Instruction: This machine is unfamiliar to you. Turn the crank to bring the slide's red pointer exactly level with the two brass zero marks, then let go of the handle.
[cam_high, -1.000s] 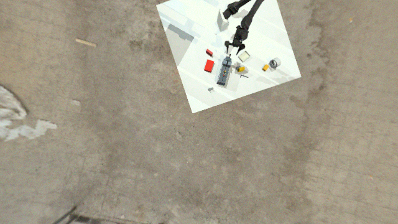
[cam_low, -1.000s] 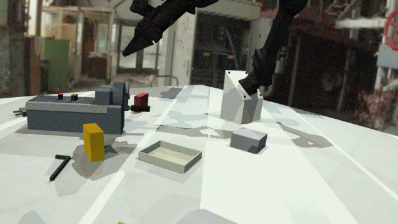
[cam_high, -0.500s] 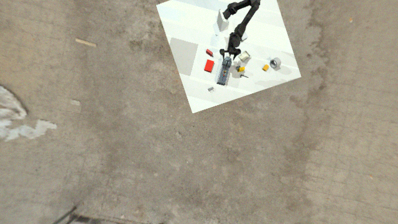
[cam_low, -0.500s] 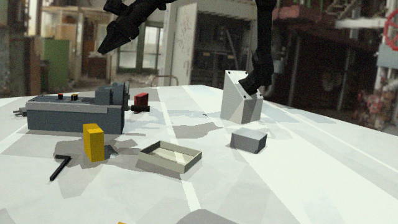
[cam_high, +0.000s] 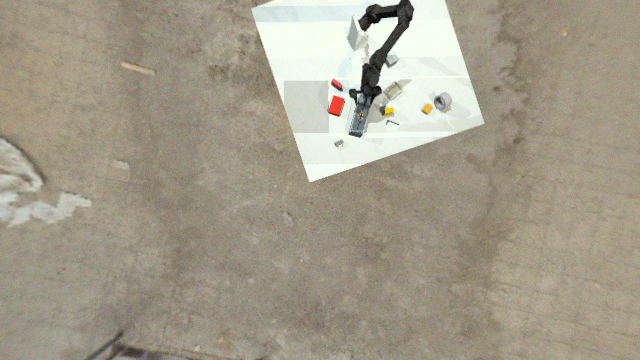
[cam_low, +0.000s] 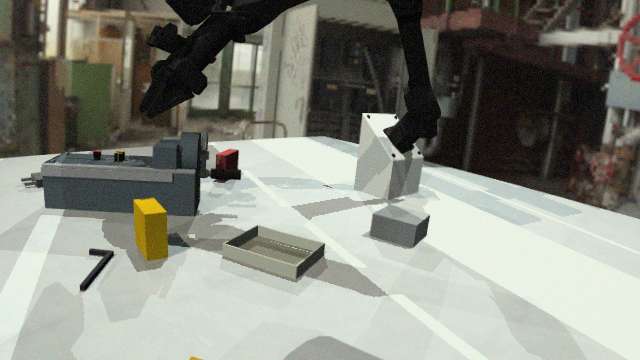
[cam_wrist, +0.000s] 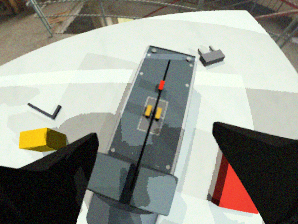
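The grey crank machine (cam_high: 358, 120) (cam_low: 115, 185) (cam_wrist: 149, 143) lies on the white table (cam_high: 310, 45). Its red pointer (cam_wrist: 161, 86) (cam_low: 97, 154) sits on the slide a little farther from the crank end than the brass marks (cam_wrist: 153, 110) (cam_low: 119, 156), not level with them. My gripper (cam_high: 361, 99) (cam_low: 148, 106) (cam_wrist: 156, 133) is open and empty. It hangs in the air above the machine's crank end (cam_low: 192, 150) and touches nothing. The handle itself is not clearly visible.
Around the machine lie a big red block (cam_high: 336, 105) (cam_wrist: 233, 192), a small red block (cam_high: 337, 84) (cam_low: 227, 160), a yellow block (cam_low: 150, 228) (cam_wrist: 41, 139), a black hex key (cam_low: 96, 268) (cam_wrist: 44, 110), a shallow tray (cam_low: 273, 251), a grey block (cam_low: 399, 226) and a white wedge (cam_low: 385, 160).
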